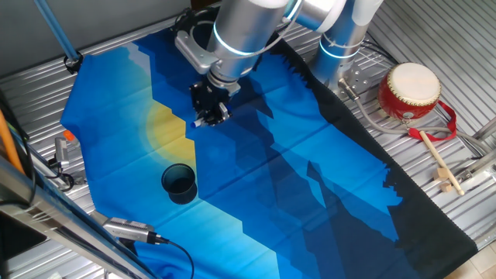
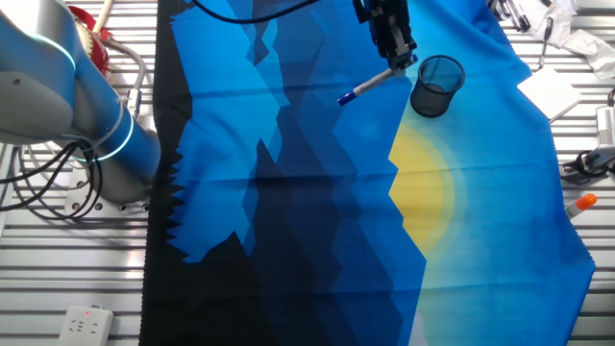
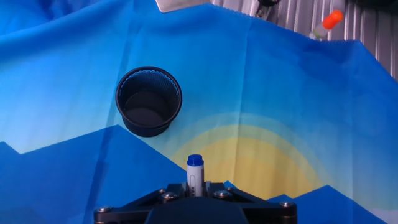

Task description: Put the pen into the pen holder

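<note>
The pen (image 2: pixel 370 84) is a slim white marker with a blue tip. My gripper (image 2: pixel 399 60) is shut on it and holds it above the blue cloth. In the hand view the pen (image 3: pixel 195 173) sticks up between my jaws, blue cap forward. In one fixed view my gripper (image 1: pixel 211 116) hangs over the dark blue beside the yellow patch and the pen is barely visible. The pen holder (image 3: pixel 148 101) is a dark mesh cup, upright and empty, ahead and to the left in the hand view. It also shows in both fixed views (image 1: pixel 179 183) (image 2: pixel 437 85), apart from the pen.
A blue, yellow and black cloth (image 1: pixel 294 178) covers the table. A red-and-cream drum (image 1: pixel 409 91) and a wooden drumstick (image 1: pixel 439 161) lie at the right. An orange-capped marker (image 2: pixel 579 203) lies off the cloth. Cables and a microphone (image 1: pixel 128 230) sit near the front left.
</note>
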Motion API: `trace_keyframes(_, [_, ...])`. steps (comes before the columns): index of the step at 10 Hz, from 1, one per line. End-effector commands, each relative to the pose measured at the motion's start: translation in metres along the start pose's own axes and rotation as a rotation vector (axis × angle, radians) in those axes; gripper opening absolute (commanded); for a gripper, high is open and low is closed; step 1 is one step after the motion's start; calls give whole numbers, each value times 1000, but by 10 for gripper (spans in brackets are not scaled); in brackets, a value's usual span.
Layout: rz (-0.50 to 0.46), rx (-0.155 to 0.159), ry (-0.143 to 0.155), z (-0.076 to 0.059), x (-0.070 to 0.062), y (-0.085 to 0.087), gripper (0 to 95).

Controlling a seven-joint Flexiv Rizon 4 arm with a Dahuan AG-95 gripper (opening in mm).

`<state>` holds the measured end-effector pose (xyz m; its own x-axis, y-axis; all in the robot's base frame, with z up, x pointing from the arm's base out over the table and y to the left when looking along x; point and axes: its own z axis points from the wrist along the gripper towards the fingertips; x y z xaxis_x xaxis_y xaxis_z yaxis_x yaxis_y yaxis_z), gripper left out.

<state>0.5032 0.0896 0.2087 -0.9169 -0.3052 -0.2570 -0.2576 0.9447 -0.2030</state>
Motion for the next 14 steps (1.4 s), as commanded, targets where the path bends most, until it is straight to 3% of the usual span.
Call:
trace_keyframes(1, [-15,-1,8,1,-1,1,0])
trace_keyframes(3, [-22,-11,43,1,-1,1,0])
trace_keyframes(5, [-5,-31,136,1,-1,1,0])
trace_keyframes(6, [0,-35,154,1,-1,1,0])
trace_keyframes(14, [-15,-43,152,10,-4,-6,0])
